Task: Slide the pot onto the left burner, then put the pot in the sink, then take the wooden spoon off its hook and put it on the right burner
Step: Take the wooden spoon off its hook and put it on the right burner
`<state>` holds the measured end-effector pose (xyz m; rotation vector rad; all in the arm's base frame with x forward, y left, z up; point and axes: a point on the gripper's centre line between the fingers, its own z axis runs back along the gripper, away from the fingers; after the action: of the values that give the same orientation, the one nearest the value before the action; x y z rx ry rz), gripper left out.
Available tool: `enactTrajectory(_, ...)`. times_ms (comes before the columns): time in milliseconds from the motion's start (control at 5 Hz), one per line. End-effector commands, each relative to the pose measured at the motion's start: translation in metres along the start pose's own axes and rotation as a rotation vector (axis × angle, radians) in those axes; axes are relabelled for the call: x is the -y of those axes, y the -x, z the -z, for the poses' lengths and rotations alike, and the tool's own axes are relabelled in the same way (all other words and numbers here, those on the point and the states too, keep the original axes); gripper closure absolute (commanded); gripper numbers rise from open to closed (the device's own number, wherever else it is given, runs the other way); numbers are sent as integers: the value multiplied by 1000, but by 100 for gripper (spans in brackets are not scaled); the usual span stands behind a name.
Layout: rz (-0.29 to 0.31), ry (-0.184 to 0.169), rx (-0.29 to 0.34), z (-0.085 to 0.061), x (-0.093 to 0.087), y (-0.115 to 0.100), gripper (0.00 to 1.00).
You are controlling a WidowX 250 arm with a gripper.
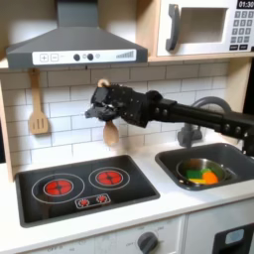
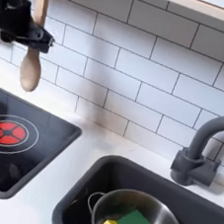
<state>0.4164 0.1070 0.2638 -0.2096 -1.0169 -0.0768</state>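
your gripper (image 1: 107, 104) is clamped on the wooden spoon (image 1: 110, 133) in the first exterior view, up in front of the white tile wall, above the cooktop (image 1: 84, 187). the spoon hangs nearly upright, bowl down at 6 o'clock from the fingers, and its bowl is clear of the cooktop with open air beneath. in the second exterior view the gripper (image 2: 32, 37) grips the spoon (image 2: 30, 70) about mid-handle: the handle's tip sticks up at 12 o'clock, the oval bowl hangs at 6 o'clock.

the right burner (image 1: 107, 178) lies below the spoon in the first exterior view, with the left burner (image 1: 59, 185) at its 9 o'clock; both glow red.

the pot (image 1: 201, 173) sits in the sink (image 1: 230, 157) at the first exterior view's right, with colourful toy food (image 1: 204, 177) in it. in the second exterior view the pot (image 2: 138, 208) rests on the sink (image 2: 84, 192) floor, the faucet (image 2: 199, 155) at its 1 o'clock.

a slotted wooden spatula (image 1: 38, 109) hangs on the wall at the first exterior view's left, at 9 o'clock from the gripper.
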Motion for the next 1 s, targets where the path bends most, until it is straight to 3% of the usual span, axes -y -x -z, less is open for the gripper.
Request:
enactTrajectory(0, 1, -71, -245, 5, -9, 44, 100)
enactTrajectory(200, 15, -99, -306, 4, -12, 53, 100)
enactTrajectory(400, 23, -118, -406, 8, -13, 67, 100)
enactTrajectory(800, 5, -143, -577, 0, -26, 98, 100)
